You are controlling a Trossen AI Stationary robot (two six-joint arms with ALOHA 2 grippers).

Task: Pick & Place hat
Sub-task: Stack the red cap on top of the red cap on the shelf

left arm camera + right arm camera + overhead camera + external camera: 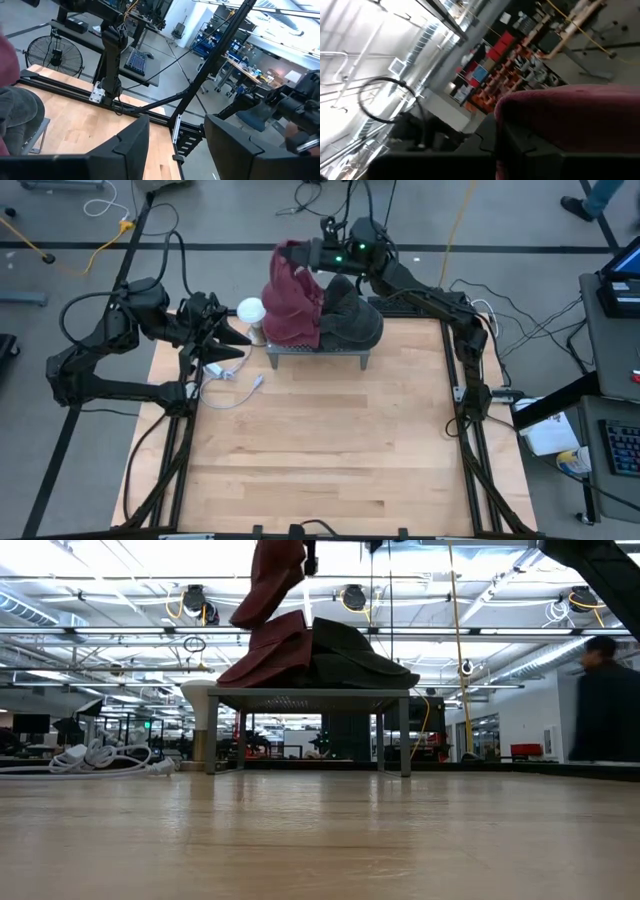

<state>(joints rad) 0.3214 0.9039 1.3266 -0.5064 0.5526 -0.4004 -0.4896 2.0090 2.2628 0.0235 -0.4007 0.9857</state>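
A maroon hat (292, 295) and a dark grey hat (352, 318) lie piled on a small grey metal rack (318, 354) at the table's far side. My right gripper (312, 252) is above the rack's far left corner, shut on the maroon hat's upper end. In the low view the hat's upper part (268, 580) hangs from the gripper at the picture's top. My left gripper (232, 340) is open and empty, left of the rack; its two fingers (132, 145) stand apart. My right gripper pinches the maroon hat's upper edge (555, 107) between its two fingers, coming level from the table's right side. The cloth hangs below the fingers. Its lower part (272, 652) rests on the rack beside the grey hat.
A white round object (250, 310) stands at the rack's left side. A white cable with a plug (228, 376) lies on the table under my left gripper. The near half of the wooden table (320, 460) is bare. A person (605, 700) stands beyond the table.
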